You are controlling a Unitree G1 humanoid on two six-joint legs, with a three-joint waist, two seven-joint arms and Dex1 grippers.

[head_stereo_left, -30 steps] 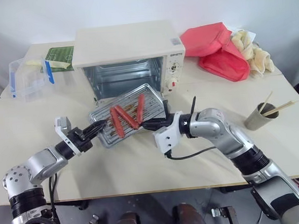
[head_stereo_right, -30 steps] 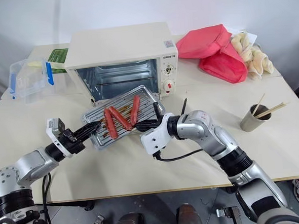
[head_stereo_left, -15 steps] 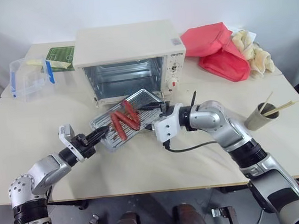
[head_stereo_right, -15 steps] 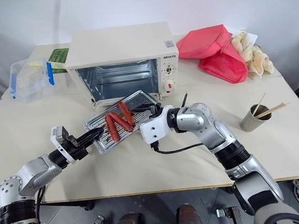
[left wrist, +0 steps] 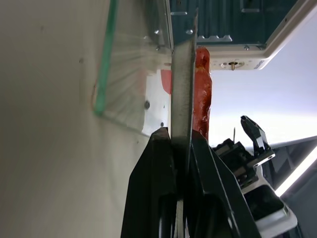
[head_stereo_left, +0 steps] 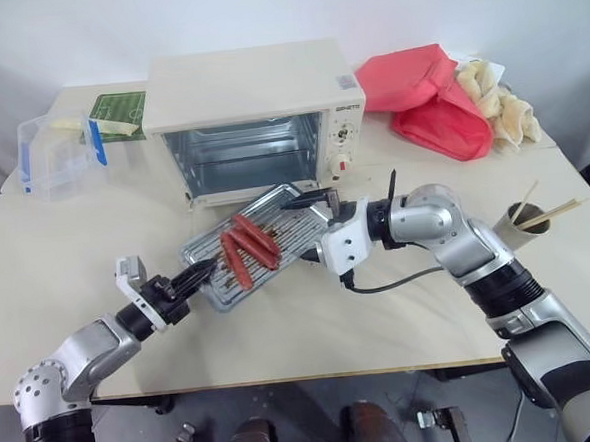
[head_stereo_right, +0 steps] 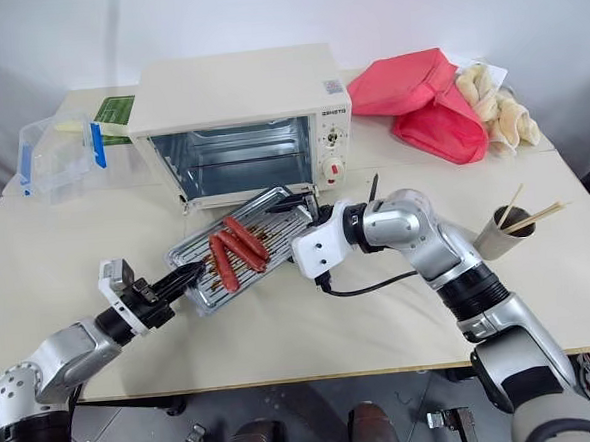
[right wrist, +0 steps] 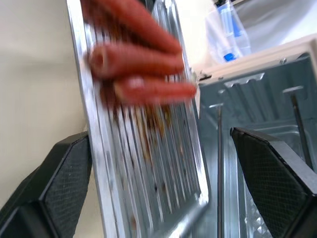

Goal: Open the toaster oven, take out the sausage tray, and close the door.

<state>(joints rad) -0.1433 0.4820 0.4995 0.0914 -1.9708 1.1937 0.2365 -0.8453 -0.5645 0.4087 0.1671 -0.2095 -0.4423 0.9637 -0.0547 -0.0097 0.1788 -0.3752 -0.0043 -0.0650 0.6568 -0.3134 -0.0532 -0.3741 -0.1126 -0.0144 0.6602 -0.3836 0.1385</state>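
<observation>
From where I sat, the sausage tray (head_stereo_left: 249, 247) lay in the middle of the left eye frame, out of the toaster oven (head_stereo_left: 254, 118) and just in front of its mouth. My left gripper (head_stereo_left: 204, 273) had its two black fingers pinched tight on the tray's lower-left rim; in the left wrist view the thin metal edge ran straight up between the pads. My right gripper (head_stereo_left: 309, 200) stood spread wide at the tray's upper-right end, holding nothing (in its wrist view a finger flanked the tray on each side with clear gaps).

The door (left wrist: 130, 74) was down; I could make out its glass pane and green edge under the tray in the left wrist view, but in the head views the tray covered most of it. The oven cavity showed bare shiny metal.

Open tabletop (head_stereo_left: 95, 223) stretched across the lower left and lower centre. A clear box with blue clips (head_stereo_left: 58, 153) sat at the upper left, red cloth (head_stereo_left: 428, 98) at the upper right, and a cup of chopsticks (head_stereo_left: 517, 227) at the right edge. Three sausages (head_stereo_left: 247, 249) lay on the tray, blurred in the right wrist view.
</observation>
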